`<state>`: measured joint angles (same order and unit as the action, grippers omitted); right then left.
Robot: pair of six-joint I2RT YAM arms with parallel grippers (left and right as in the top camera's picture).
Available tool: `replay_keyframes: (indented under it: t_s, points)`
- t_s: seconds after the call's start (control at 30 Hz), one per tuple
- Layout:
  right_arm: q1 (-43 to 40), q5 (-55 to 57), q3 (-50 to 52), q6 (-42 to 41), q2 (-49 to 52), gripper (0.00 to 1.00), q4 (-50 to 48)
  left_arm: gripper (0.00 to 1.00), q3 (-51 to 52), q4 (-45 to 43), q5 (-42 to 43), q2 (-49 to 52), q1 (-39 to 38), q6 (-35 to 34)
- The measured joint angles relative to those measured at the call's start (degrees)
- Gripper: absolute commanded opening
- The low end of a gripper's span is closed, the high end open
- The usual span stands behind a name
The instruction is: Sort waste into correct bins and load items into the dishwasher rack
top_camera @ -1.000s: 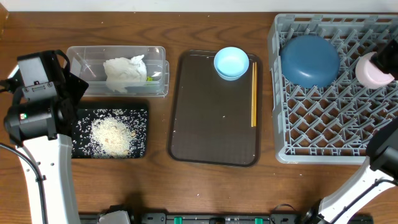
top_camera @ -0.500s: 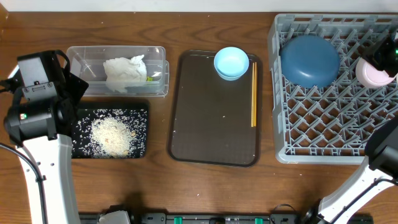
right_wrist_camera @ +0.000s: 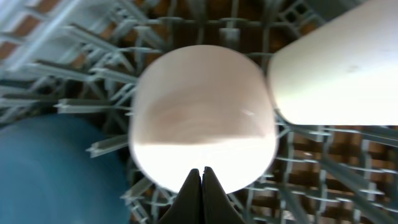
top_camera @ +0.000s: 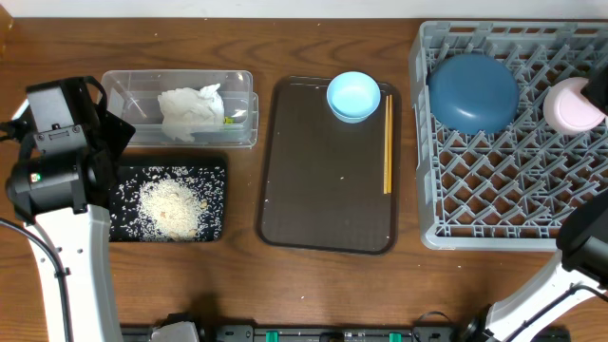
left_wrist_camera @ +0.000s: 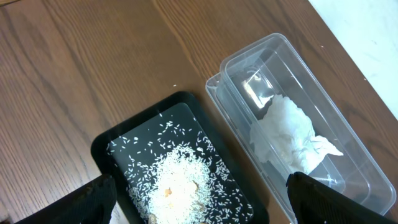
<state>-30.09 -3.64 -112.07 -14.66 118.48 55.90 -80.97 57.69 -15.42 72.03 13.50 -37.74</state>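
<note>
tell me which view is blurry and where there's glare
Right wrist: blurry, with the pink bowl soft-edged, its lower side washed out to white, and the rack smeared. Left wrist: sharp, with single rice grains distinct and one bright glare patch on the clear tub floor. Overhead: sharp and evenly lit, no strong glare.

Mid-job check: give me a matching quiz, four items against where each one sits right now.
Items:
1. crumpled napkin
2. rice
3. light-blue bowl
4. dark-blue bowl

Places:
A. grey rack
B. black tray
C. brown serving tray
D. clear tub

Pairs: 1-D, 2-B, 3-C, 4-A
</note>
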Motion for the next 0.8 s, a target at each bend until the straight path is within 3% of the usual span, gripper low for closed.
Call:
replay_keyframes:
  t_s: [0.27,0.6,0.8]
  points:
    - [0.0,0.3,0.0,-0.3,2.9,0.01,-0.3,0.90,0.0,0.0,0.0,0.0,0.0,0.0]
    - [0.4,-20.7,0.0,4.7,4.0,0.01,-2.8,0.90,0.0,0.0,0.0,0.0,0.0,0.0]
    - [0.4,-23.9,-0.2,5.3,3.9,0.01,-2.6,0.90,0.0,0.0,0.0,0.0,0.0,0.0]
